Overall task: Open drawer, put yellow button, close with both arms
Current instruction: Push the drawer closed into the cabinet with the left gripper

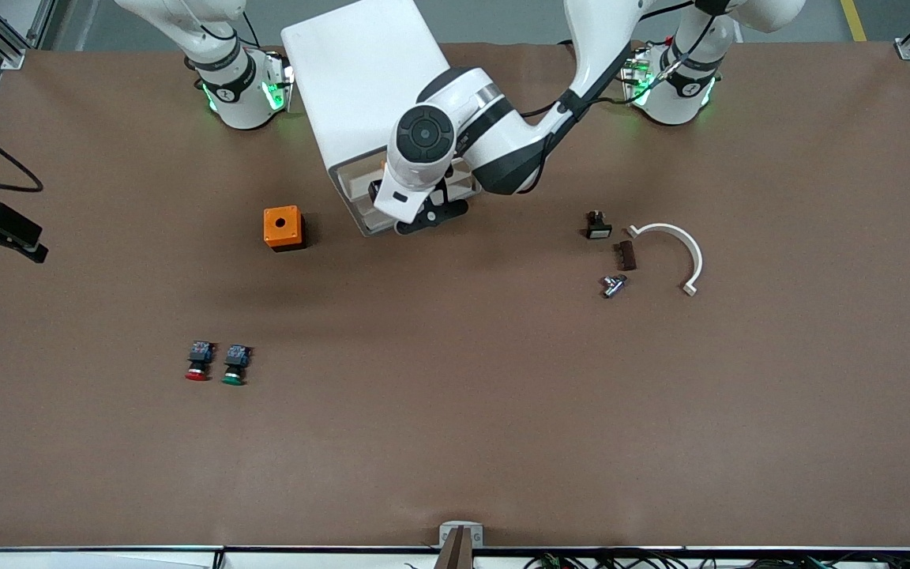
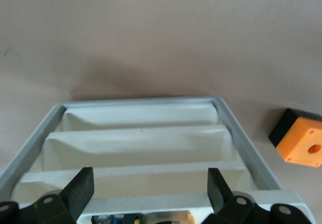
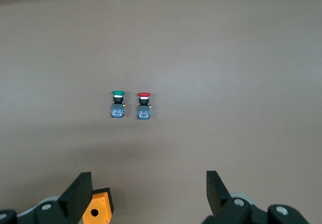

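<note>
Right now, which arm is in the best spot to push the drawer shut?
The left. Its open gripper hangs right over the drawer, where the yellow button already lies. The right gripper waits open over the bare table.

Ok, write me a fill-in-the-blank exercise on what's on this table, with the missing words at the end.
1. The button beside the red-capped button has a ___ cap.
2. The orange box has one round ___ in its top face.
3. The left gripper, at the white cabinet, has its jaws ___.
4. The white curved piece lies toward the ___ arm's end of the table.

Missing words: green; hole; open; left.
</note>
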